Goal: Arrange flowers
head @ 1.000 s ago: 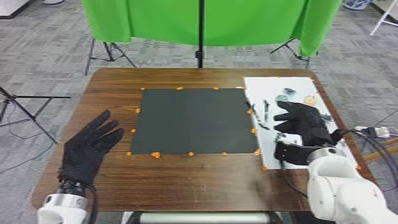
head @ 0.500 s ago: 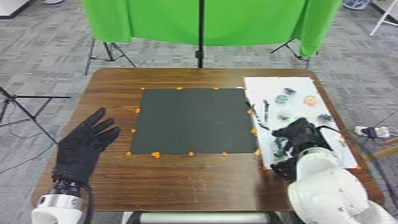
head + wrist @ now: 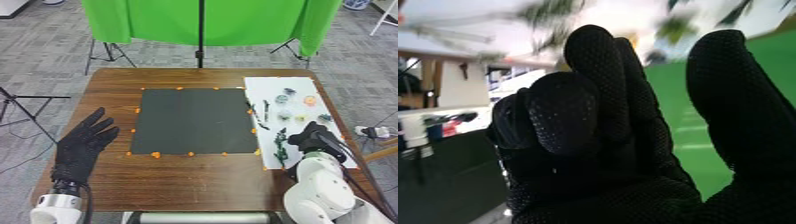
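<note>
In the head view my right hand (image 3: 313,137) is over the lower right part of a white sheet (image 3: 266,85), just right of a green leafy sprig (image 3: 281,148). Small flower heads lie farther up the sheet: an orange one (image 3: 310,100), a blue one (image 3: 290,91), a pale yellow one (image 3: 300,118). Two thin dark stems (image 3: 266,110) lie near its left edge. The right wrist view has my right hand (image 3: 620,165) open, its fingers loosely bent and holding nothing, the thumb apart. My left hand (image 3: 80,150) is open left of the dark square board (image 3: 191,120).
Orange bits (image 3: 156,155) edge the dark board on the brown table (image 3: 195,185). Behind the table hang a green cloth (image 3: 160,20) and a black stand pole (image 3: 201,40). Blurred sprigs (image 3: 549,12) show in the right wrist view.
My right hand has come back toward the robot from the sheet's upper part, then shifted slightly right, uncovering flower heads and the leafy sprig. The left hand has barely moved.
</note>
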Available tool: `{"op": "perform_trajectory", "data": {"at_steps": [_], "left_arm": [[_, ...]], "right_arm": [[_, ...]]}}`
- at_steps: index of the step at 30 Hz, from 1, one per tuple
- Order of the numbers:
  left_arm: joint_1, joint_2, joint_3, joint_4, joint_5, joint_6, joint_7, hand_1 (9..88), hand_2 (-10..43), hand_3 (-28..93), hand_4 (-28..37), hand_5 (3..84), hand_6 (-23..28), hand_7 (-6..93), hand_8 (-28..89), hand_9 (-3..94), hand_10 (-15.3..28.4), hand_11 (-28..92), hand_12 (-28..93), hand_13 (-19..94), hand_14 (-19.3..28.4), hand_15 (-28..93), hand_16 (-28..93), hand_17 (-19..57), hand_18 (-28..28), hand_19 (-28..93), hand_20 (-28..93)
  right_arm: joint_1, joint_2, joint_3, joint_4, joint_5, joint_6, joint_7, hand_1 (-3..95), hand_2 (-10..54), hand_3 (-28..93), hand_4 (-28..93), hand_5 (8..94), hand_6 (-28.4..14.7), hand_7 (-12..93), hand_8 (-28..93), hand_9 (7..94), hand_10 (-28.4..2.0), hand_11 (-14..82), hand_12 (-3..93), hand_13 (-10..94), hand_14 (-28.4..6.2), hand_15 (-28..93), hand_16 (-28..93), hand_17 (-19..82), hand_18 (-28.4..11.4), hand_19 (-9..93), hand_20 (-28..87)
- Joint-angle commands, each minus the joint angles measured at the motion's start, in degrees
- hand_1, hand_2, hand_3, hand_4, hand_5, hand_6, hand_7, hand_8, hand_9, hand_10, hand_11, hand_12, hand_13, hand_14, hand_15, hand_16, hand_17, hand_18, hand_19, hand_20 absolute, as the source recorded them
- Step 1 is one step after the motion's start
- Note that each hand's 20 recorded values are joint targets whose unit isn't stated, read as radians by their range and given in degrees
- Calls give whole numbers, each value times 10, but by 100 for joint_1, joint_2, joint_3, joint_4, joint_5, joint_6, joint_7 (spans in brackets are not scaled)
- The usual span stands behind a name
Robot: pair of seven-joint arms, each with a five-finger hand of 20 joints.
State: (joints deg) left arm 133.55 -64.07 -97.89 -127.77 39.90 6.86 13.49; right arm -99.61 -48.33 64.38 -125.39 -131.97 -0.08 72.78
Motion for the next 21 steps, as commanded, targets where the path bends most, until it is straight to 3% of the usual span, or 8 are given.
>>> {"op": "perform_trajectory", "data": {"at_steps": [1, 13, 17, 21], "left_arm": [[39, 2, 11, 1, 7, 32, -25, 243, 49, 798, -237, 400, 92, 99, -81, 335, 189, 232, 120, 247, 276, 532, -76, -77, 284, 525, 162], [-44, 89, 54, 62, -22, 33, 71, 244, 48, 798, -233, 401, 94, 99, -81, 336, 191, 233, 120, 248, 276, 533, -76, -77, 284, 521, 172], [-80, 94, 64, 59, -16, 22, 52, 244, 48, 799, -232, 401, 93, 100, -81, 336, 190, 234, 120, 248, 276, 533, -76, -77, 284, 520, 175], [-21, 99, 40, 27, -14, 44, 58, 245, 48, 798, -233, 400, 93, 101, -81, 335, 189, 233, 120, 248, 276, 533, -76, -77, 284, 519, 177]], "right_arm": [[160, -49, -403, 232, 15, -244, -122, 358, -70, 741, -224, 647, -89, 142, -109, 715, -202, 522, 181, 728, -132, 777, 134, 445, -259, 932, 444], [1027, -64, -1595, 985, -201, -689, -105, 358, -75, 725, -233, 661, -86, 157, -107, 713, -202, 524, 182, 724, -134, 774, 132, 440, -258, 932, 424], [1257, -122, -1950, 1280, -267, -1023, -122, 392, -93, 733, -252, 701, -74, 217, -119, 714, -192, 553, 184, 731, -128, 780, 129, 442, -257, 932, 433], [1162, -12, -2064, 1316, -337, -1023, -171, 511, -95, 705, -279, 782, -63, 299, 47, 761, -160, 561, 218, 765, -113, 790, 141, 470, -248, 932, 493]]}}
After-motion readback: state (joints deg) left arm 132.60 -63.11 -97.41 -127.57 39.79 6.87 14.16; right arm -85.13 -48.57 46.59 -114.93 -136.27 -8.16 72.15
